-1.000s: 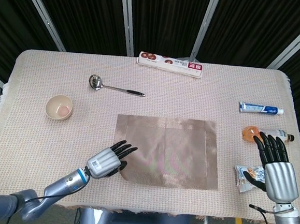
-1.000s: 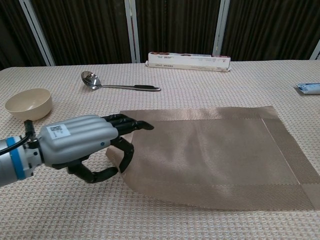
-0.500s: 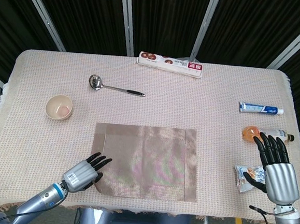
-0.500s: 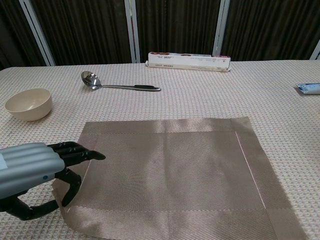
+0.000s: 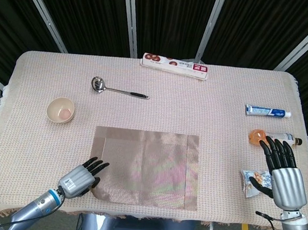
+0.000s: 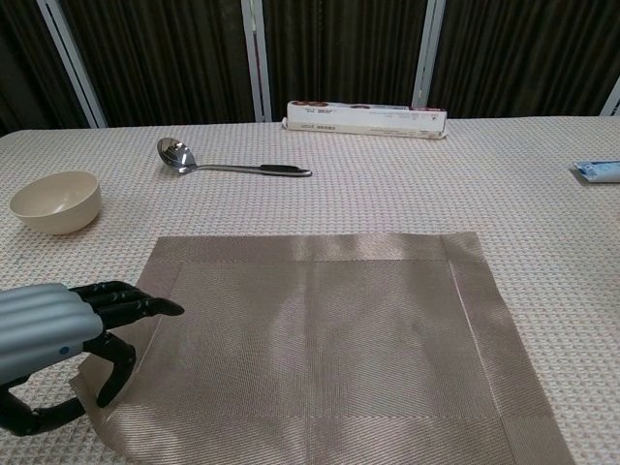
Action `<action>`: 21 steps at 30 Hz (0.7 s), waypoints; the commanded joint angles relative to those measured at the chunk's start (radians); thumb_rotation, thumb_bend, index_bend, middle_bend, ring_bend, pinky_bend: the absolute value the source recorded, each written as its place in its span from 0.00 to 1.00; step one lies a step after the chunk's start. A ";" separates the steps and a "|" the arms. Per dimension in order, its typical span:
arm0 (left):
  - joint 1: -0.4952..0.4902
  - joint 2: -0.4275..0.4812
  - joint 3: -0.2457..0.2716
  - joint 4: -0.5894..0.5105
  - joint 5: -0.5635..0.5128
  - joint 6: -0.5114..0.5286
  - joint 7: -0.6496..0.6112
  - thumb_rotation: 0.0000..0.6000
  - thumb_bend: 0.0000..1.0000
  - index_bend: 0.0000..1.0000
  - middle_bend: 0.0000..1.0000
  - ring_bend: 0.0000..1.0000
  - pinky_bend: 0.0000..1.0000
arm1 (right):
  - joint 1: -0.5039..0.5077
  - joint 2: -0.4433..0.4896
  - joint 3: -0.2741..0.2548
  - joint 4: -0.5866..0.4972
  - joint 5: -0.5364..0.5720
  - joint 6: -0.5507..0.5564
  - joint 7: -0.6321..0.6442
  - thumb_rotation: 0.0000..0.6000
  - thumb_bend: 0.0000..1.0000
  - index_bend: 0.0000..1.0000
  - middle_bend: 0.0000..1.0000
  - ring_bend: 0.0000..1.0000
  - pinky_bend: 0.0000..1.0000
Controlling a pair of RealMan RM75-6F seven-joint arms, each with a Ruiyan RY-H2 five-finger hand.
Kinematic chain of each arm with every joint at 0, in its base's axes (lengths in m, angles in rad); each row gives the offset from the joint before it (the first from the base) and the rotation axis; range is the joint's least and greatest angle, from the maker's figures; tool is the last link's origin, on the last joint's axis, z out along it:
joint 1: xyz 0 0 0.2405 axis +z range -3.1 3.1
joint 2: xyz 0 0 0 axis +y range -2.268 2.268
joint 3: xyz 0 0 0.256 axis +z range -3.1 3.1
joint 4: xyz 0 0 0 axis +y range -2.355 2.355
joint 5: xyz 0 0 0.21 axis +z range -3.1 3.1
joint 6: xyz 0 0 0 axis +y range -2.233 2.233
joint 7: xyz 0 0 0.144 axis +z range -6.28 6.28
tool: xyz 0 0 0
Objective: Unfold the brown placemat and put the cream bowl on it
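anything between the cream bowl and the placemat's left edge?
No: only bare tablecloth between the cream bowl and the brown placemat. The head view shows it best. The left hand sits nearer, at the mat's front left corner.

head view: high above, looking steeply down on the whole table. chest view: low, near the front edge, facing across. both share the placemat, bowl, spoon.

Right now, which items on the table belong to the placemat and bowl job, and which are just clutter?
Job items: brown placemat, cream bowl, left hand at the mat's near-left corner.

Clutter: ladle, long box, toothpaste tube, orange bottle, snack packet.
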 commanded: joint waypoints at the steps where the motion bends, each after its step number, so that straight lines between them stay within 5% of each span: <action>1: -0.003 0.029 0.009 -0.031 0.022 -0.003 -0.071 1.00 0.00 0.00 0.00 0.00 0.00 | 0.000 -0.001 0.000 0.000 0.000 -0.002 0.000 1.00 0.00 0.00 0.00 0.00 0.00; 12: 0.017 0.236 0.022 -0.099 0.142 0.161 -0.286 1.00 0.00 0.00 0.00 0.00 0.00 | -0.001 -0.002 -0.001 -0.002 -0.006 -0.005 -0.008 1.00 0.00 0.00 0.00 0.00 0.00; 21: 0.030 0.189 -0.163 0.113 -0.085 0.207 -0.365 1.00 0.00 0.00 0.00 0.00 0.00 | 0.000 -0.004 -0.003 -0.003 -0.011 -0.012 -0.012 1.00 0.00 0.00 0.00 0.00 0.00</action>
